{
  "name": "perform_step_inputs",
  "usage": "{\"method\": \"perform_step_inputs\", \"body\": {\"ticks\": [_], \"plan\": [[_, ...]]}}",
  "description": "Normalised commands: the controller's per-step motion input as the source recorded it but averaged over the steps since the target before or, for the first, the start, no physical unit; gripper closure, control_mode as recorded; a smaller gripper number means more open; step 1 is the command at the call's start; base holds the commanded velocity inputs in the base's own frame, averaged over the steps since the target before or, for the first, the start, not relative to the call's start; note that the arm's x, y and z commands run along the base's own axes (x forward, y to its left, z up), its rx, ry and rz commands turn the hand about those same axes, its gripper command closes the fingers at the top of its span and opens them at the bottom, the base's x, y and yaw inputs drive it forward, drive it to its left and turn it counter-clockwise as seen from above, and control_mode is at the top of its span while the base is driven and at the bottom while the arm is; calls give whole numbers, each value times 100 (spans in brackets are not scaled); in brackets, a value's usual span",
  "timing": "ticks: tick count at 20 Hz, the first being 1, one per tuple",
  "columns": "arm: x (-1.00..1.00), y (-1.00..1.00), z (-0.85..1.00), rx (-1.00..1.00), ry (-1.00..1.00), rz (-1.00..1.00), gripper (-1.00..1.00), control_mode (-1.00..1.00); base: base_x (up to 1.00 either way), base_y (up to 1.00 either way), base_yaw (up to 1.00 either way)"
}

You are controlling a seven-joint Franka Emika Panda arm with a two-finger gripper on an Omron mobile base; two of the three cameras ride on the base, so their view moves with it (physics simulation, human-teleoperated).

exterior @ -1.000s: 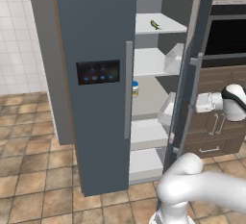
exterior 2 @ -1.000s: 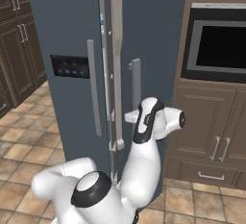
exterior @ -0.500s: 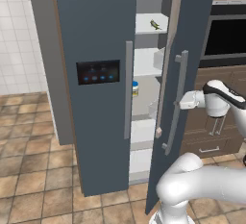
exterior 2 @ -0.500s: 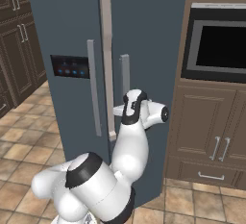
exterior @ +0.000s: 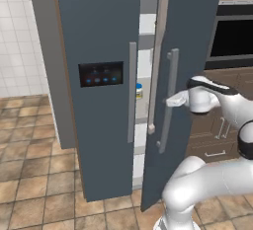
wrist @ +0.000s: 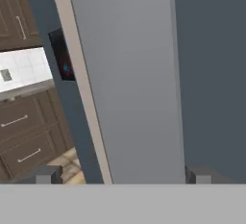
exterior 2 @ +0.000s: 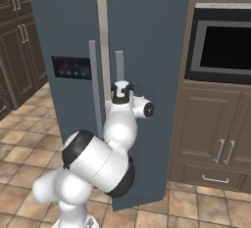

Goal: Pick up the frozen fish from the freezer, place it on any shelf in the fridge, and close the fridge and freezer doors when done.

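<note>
Left base view: the gripper [exterior: 174,99] presses the fridge door [exterior: 188,46] just beside its bar handle [exterior: 168,100]; the door is nearly shut, the panel door [exterior: 101,76] shut. Right base view: both doors look almost together. Hand view: jaws spread wide, empty. The fish is hidden; closing remains.

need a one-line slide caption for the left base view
Open gripper pressed at the fridge door by its bar handle, door nearly shut; freezer door with black panel shut beside it.

You see white wall tiles [exterior: 20,51] at upper left, tan floor tiles [exterior: 34,174] below, dark wood cabinets [exterior 2: 215,139] and a built-in oven [exterior 2: 223,43] right.
</note>
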Motion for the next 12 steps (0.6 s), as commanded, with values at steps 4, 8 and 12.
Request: {"method": "perform_step_inputs", "body": {"ticks": [4,8,12], "plan": [[40,62,0,0,0,-18,-100,-100,0,0,0],[37,70,0,2,-4,-20,-100,-100,0,0,0],[54,69,0,0,-9,-20,-100,-100,0,0,0]]}}
